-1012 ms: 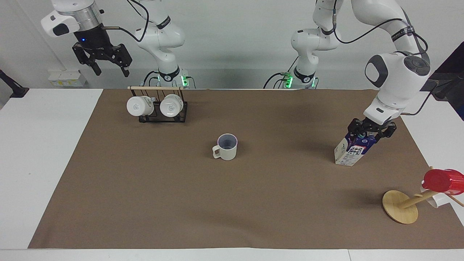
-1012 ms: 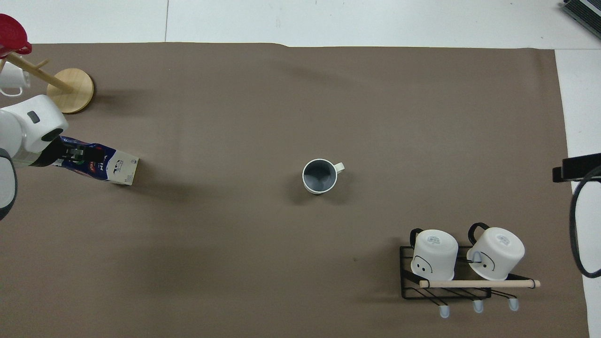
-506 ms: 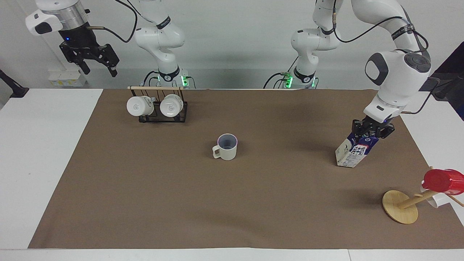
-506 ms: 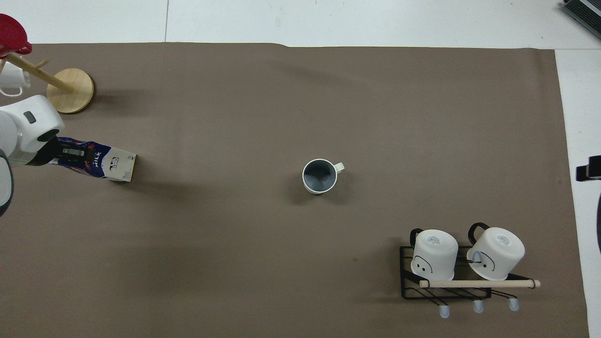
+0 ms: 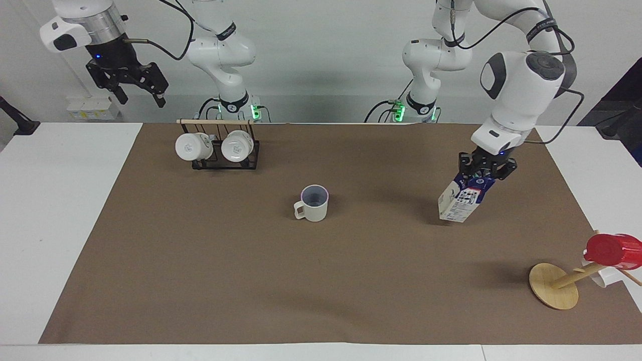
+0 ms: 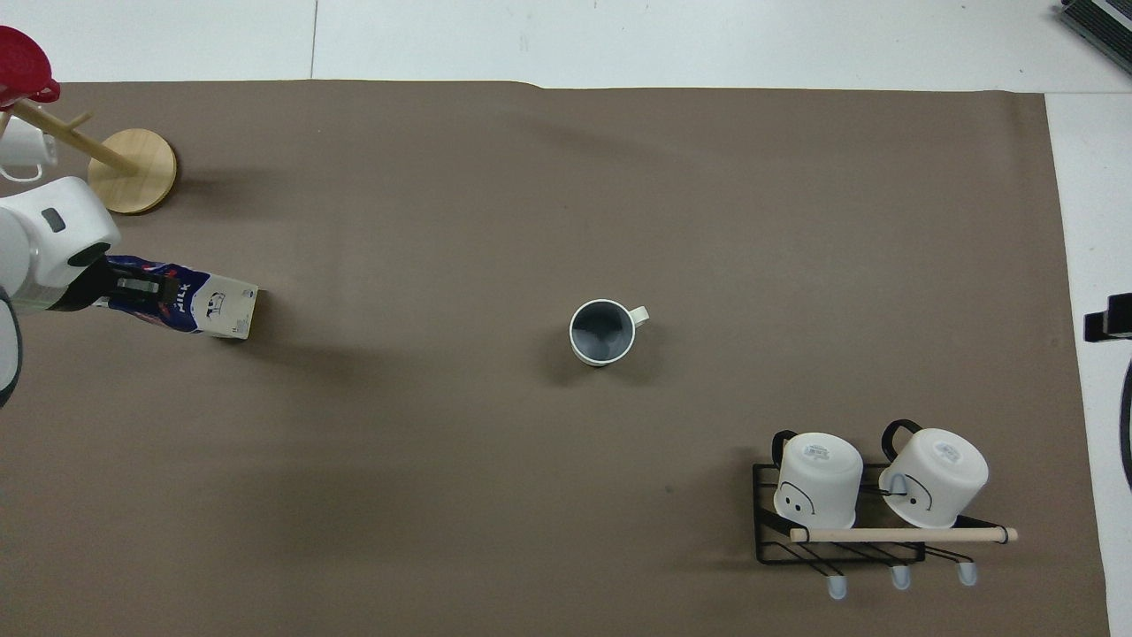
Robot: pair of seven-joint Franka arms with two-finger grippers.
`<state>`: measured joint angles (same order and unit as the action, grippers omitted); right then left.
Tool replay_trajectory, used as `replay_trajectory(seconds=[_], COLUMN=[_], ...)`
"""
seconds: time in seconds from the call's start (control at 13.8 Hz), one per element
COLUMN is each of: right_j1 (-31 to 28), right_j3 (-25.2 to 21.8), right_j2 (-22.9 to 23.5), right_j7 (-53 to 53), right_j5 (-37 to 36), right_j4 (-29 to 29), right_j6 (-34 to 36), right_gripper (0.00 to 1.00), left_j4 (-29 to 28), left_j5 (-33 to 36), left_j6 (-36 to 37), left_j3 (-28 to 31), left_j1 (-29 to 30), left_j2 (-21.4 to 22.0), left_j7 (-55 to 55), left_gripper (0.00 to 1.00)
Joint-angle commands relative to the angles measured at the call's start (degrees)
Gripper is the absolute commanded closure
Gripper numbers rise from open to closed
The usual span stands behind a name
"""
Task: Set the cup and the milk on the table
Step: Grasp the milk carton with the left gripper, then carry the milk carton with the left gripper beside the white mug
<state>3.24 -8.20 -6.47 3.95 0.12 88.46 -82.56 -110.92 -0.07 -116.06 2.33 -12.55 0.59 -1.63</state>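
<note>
Closest to us the right gripper (image 5: 135, 94) waits up in the air with its fingers spread wide and nothing in them, just past the right arm's end of the black rack (image 5: 224, 161) holding two white mugs (image 5: 190, 146). Next out, the cup (image 5: 314, 203) stands upright mid-table (image 5: 45, 210) on the brown sheet (image 5: 251, 281). Our left gripper (image 5: 485, 170) is clamped tight on the top of the milk (image 5: 461, 200), which hangs about upright, its bottom about at the sheet. Farthest out there's the wooden stand (image 5: 554, 286) with a red cup (image 5: 613, 250).
</note>
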Motion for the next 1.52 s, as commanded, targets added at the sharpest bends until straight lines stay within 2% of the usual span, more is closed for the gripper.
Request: replay_trajectory(seconds=[0.0, 0.51, 0.72, 0.87, 1.08, 1.16, 1.23, 1.45], right_j1=[-0.52, -0.52, -0.52, -0.52, -0.52, -0.52, -0.52, -0.52], right_j3=[0.38, 0.38, 0.38, 0.38, 0.38, 0.38, 0.38, 0.38], right_j2=[-0.03, -0.03, -0.03, -0.03, -0.03, -0.03, -0.03, -0.03], right_j7=[-0.87, -0.87, -0.87, -0.87, -0.87, -0.87, -0.87, -0.87], right_j5=[0.94, 0.94, 0.94, 0.94, 0.94, 0.94, 0.94, 0.94], right_j4=[-0.13, -0.13, -0.13, -0.13, -0.13, -0.13, -0.13, -0.13], right_j6=[0.82, 0.91, 0.91, 0.91, 0.91, 0.82, 0.91, 0.91], right_gripper=[0.0, 0.0, 0.0, 0.0, 0.0, 0.0, 0.0, 0.0], left_j4=[0.71, 3.16, 8.77, 12.12, 11.96, 11.7, 11.17, 10.47], left_j5=[0.69, 1.12, 4.2, 4.29, 5.78, 5.79, 5.87, 5.79], left_j6=[1.36, 1.1, 0.66, 0.48, -0.75, -0.66, -0.75, -2.68], left_j3=[0.75, 0.75, 0.75, 0.75, 0.66, 0.66, 0.49, 0.4], left_j1=[-6.68, -20.66, -23.74, -24.28, -24.46, -24.46, -24.54, -24.46], left_j2=[0.2, -1.63, -8.64, -12.26, -13.16, -13.16, -13.16, -13.16], left_j7=[11.17, 31.58, 38.96, 40.13, 40.04, 40.04, 40.04, 39.52], left_gripper=[0.72, 0.72, 0.72, 0.72, 0.71, 0.69, 0.62, 0.54])
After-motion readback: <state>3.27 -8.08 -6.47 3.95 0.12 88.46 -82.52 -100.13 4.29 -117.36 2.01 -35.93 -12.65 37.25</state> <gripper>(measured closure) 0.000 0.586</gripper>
